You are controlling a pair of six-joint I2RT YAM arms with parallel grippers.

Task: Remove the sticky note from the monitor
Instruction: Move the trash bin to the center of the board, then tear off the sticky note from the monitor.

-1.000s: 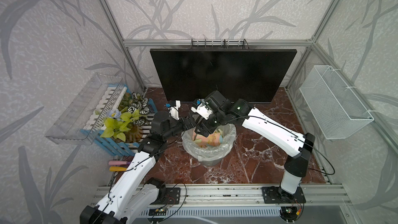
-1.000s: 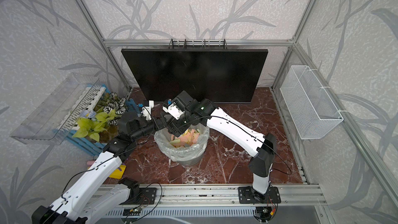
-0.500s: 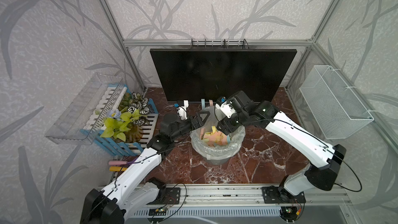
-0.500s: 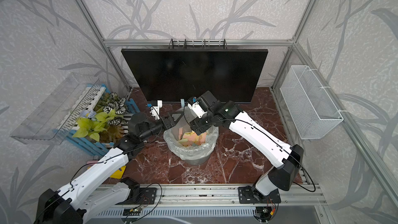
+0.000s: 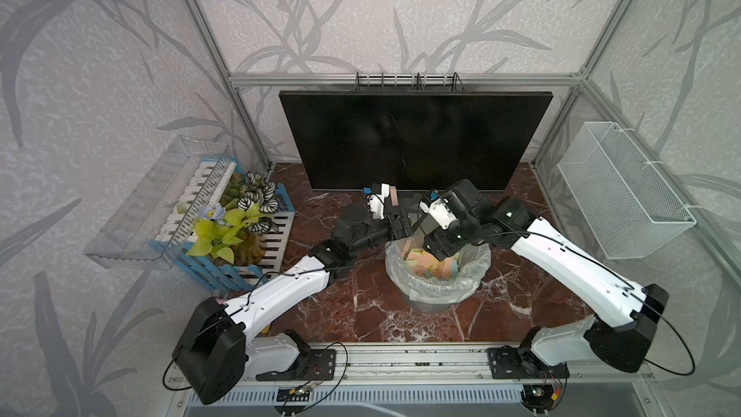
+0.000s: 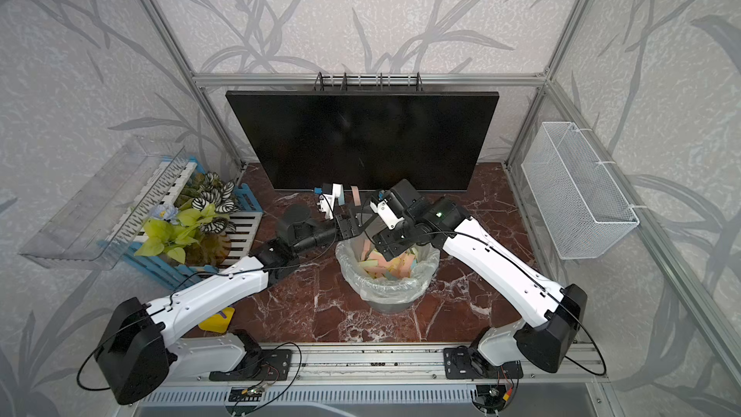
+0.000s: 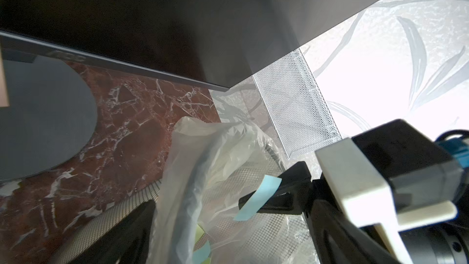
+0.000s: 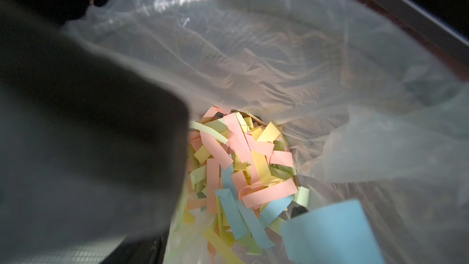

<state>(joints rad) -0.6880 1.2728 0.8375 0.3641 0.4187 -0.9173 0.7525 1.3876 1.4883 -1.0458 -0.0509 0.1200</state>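
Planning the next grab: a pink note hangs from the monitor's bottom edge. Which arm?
Left: the left gripper is open, empty, nearest the pink note; a blue note sticks to the right gripper.

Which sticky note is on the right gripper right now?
The blue one, stuck on its finger above the bin; others lie loose inside, a pink one hangs at the monitor.

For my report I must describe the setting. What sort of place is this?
Probably a robot test cell staged like an office desk: two arms bolted to a rail, an aluminium frame around them, a monitor and a lined bin.
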